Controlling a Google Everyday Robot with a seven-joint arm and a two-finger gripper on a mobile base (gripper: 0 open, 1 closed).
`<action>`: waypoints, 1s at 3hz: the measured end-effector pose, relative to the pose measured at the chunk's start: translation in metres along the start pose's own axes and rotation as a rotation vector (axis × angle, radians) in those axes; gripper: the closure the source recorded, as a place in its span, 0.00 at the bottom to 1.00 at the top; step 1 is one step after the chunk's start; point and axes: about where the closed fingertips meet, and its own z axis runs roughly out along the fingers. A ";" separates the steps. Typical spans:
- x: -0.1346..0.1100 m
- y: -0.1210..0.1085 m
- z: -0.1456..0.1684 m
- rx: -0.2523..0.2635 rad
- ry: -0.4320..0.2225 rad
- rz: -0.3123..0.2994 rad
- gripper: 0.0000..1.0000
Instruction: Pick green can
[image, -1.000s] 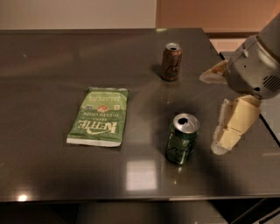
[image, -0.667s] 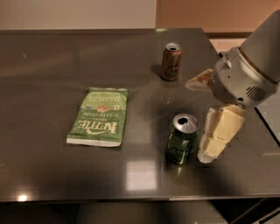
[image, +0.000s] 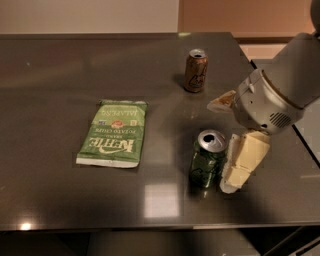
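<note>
The green can (image: 205, 165) stands upright on the dark table (image: 60, 75), right of the middle near the front edge; it has a silver top and dark lettering. My gripper (image: 219, 146) comes in from the right and is open. Its near cream finger (image: 241, 162) lies right against the can's right side; I cannot tell if it touches. Its far finger (image: 222, 102) points left, behind the can and apart from it. The can is not gripped.
A brown can (image: 195, 70) stands upright behind the green can, toward the back. A flat green chip bag (image: 115, 132) lies left of the middle. The table's right edge runs just behind my arm (image: 285, 85).
My gripper has moved left toward the green can; its near finger now lies beside the can. The can, the brown can and the bag have not moved.
</note>
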 end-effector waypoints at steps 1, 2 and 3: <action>0.001 0.003 0.005 -0.010 -0.008 0.000 0.18; -0.005 0.008 0.010 -0.029 -0.025 -0.009 0.41; -0.006 0.010 0.011 -0.035 -0.027 -0.013 0.64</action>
